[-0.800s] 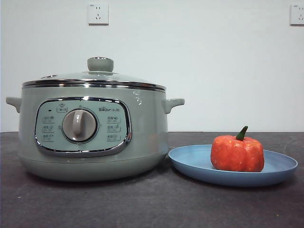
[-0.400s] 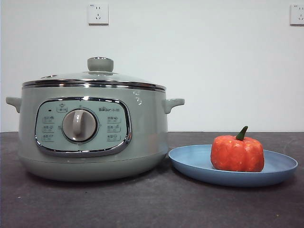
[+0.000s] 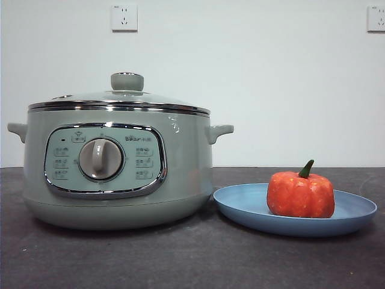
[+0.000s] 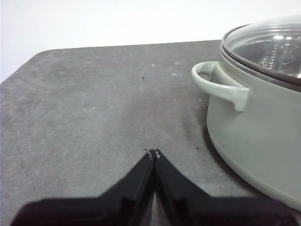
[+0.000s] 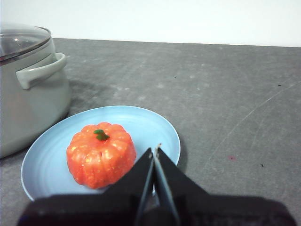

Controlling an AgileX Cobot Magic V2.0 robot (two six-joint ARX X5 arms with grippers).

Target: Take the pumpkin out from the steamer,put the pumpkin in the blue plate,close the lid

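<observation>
The orange-red pumpkin [image 3: 301, 193] [image 5: 100, 154] with a green stem sits upright in the blue plate [image 3: 243, 206] [image 5: 47, 160], to the right of the steamer [image 3: 117, 174] [image 4: 256, 127] [image 5: 28, 108]. The glass lid [image 3: 120, 99] [image 4: 268, 49] rests shut on the steamer, knob on top. My right gripper [image 5: 154, 151] hangs shut and holds nothing, just beside the plate's rim, apart from the pumpkin. My left gripper [image 4: 154, 153] is shut and holds nothing over bare table, off the steamer's side near its handle [image 4: 221, 84]. Neither arm appears in the front view.
The dark grey table [image 3: 192, 259] runs around the steamer and plate. A white wall with two sockets [image 3: 124, 17] stands behind. The table's far rounded corner [image 4: 37, 56] appears in the left wrist view.
</observation>
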